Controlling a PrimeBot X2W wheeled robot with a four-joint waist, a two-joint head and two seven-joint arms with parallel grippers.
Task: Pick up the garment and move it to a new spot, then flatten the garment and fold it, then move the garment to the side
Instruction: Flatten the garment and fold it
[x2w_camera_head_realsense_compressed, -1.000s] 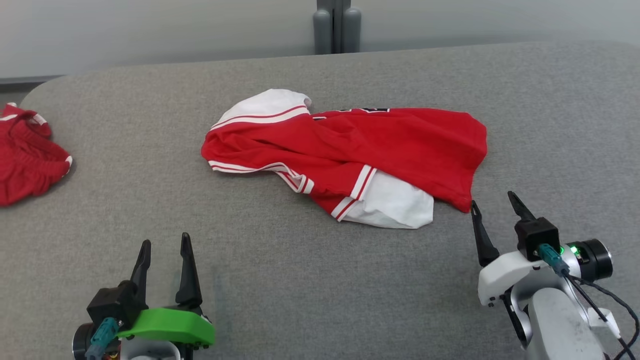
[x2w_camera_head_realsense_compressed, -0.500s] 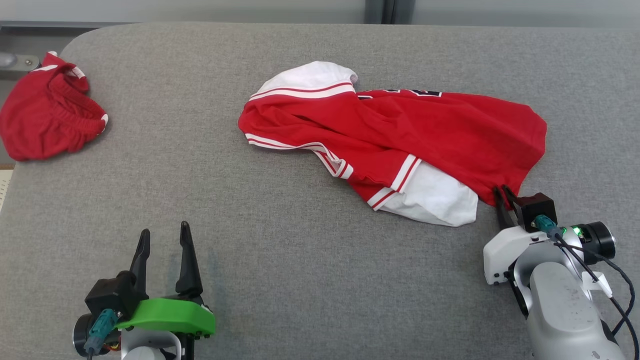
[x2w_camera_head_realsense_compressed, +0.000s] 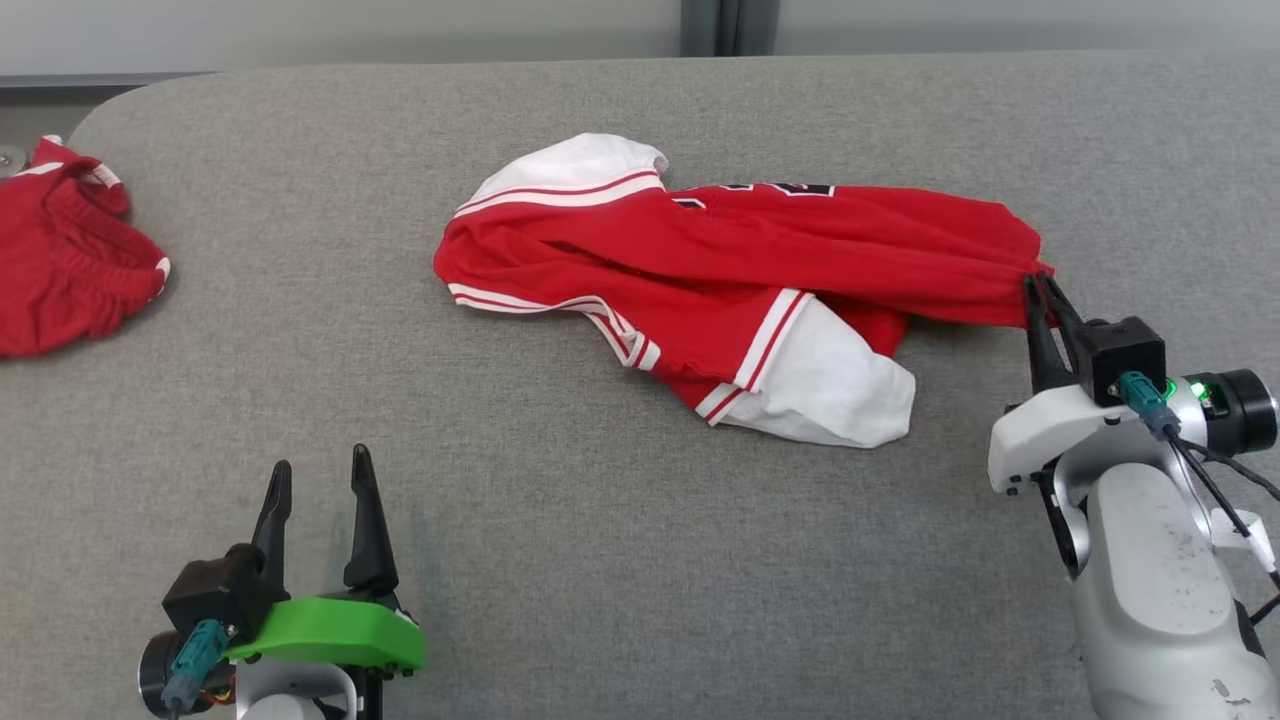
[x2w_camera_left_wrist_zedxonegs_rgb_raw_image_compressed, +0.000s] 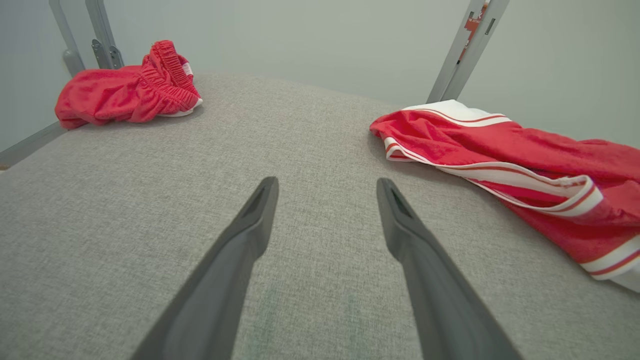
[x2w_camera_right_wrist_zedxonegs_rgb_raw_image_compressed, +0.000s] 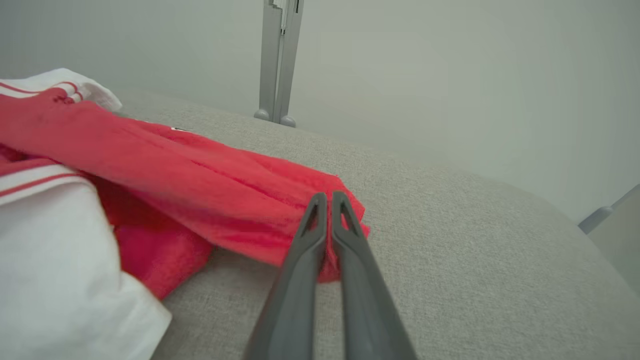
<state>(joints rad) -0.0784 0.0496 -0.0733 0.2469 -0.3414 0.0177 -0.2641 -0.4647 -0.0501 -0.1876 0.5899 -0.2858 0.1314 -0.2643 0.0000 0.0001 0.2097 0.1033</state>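
While the right gripper (x2w_camera_head_realsense_compressed: 1038, 284) pinches its edge, the red-and-white garment (x2w_camera_head_realsense_compressed: 760, 262) lies rumpled

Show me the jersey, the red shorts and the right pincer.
jersey (x2w_camera_head_realsense_compressed: 800, 250), head view, red body panel.
red shorts (x2w_camera_head_realsense_compressed: 70, 280), head view, crumpled middle.
right pincer (x2w_camera_head_realsense_compressed: 1037, 281), head view, between its fingertips.

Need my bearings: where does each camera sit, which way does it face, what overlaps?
Head view: on the head, facing forward and down at the grey fabric table; shows the open left gripper and the right gripper shut on the red and white jersey.
Left wrist view: on the left wrist, along its spread fingers, toward the crumpled red shorts.
Right wrist view: on the right wrist, along its closed fingers at the pinched jersey edge.
Shared: all three show the jersey; head and left wrist, the shorts.
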